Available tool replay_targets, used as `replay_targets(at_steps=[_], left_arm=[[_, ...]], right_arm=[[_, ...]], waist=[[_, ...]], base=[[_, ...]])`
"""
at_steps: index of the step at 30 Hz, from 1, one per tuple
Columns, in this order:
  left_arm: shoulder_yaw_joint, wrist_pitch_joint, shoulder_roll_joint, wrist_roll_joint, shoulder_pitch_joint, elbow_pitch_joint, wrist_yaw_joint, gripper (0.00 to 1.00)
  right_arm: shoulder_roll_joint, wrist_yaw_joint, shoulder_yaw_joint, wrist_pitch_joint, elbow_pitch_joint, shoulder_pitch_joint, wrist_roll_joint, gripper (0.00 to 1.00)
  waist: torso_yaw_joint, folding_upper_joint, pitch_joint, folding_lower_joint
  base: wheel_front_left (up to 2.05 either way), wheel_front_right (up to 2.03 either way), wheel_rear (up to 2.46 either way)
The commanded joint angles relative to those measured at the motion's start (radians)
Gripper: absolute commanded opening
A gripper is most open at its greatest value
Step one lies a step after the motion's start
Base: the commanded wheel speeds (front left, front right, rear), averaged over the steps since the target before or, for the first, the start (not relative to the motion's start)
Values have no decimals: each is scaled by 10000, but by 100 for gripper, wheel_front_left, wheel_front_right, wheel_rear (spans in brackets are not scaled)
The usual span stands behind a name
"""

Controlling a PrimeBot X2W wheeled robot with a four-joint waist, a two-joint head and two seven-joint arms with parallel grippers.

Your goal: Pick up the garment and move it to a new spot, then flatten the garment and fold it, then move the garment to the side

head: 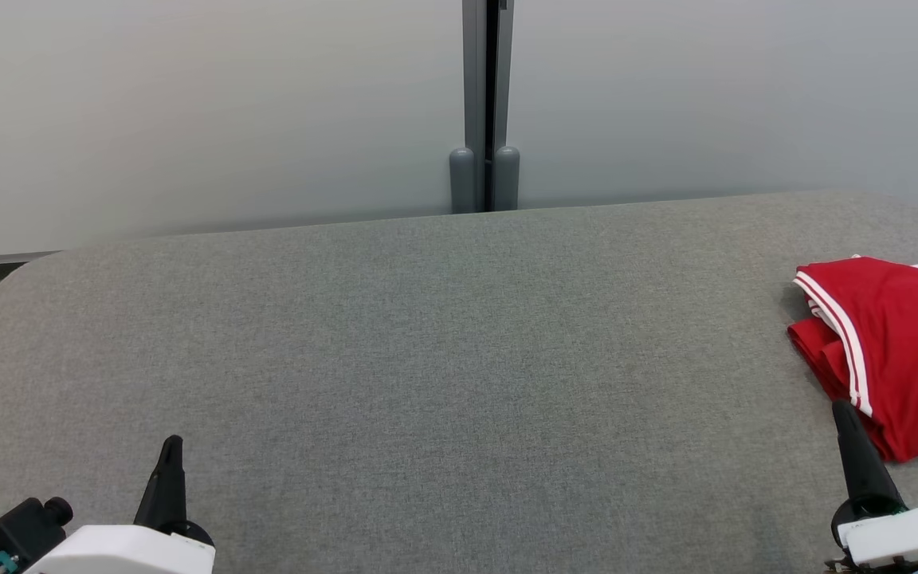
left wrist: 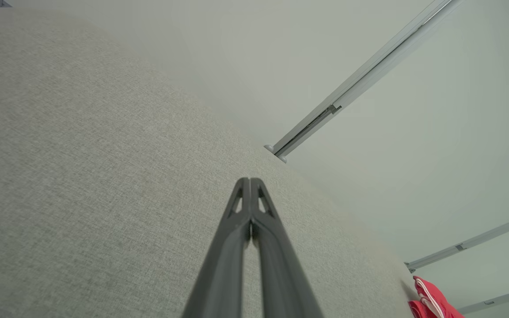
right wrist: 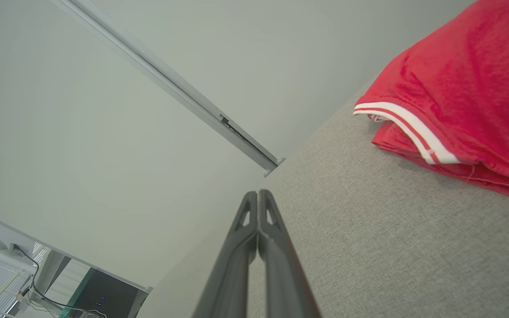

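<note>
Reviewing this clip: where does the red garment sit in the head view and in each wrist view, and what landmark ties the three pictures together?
Head view: red garment at the right edge, lying on the grey surface.
Left wrist view: red garment in the bottom right corner, small.
Right wrist view: red garment at the upper right, large and close.
Shared landmark: the grey wall rail behind the surface.

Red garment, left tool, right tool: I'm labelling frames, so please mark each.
Red garment point(head: 913, 343), head view, on the red cloth right of the white stripes.
Left tool point(head: 173, 443), head view, at its shut fingertips.
Right tool point(head: 842, 409), head view, at its shut fingertips.
</note>
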Motion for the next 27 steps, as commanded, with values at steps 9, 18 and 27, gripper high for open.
replay_targets(at_steps=[9,18,27], left_arm=[[300,236,-92,-1137,-474,58,-315,0],[508,448,-240,-2071,-670,193,-562,0],[723,682,-381,-2993,-877,321,-814,0]], right_arm=[[46,3,-139,77,169,-469,1095,0],[149,3,-229,126,407,-679,1996,0],[249,3,-314,182,644,-880,2907,0]], waist=[[-2,0,33,0],[-4,0,67,0],[-7,0,104,0]], base=[[0,0,0],[0,0,0],[0,0,0]])
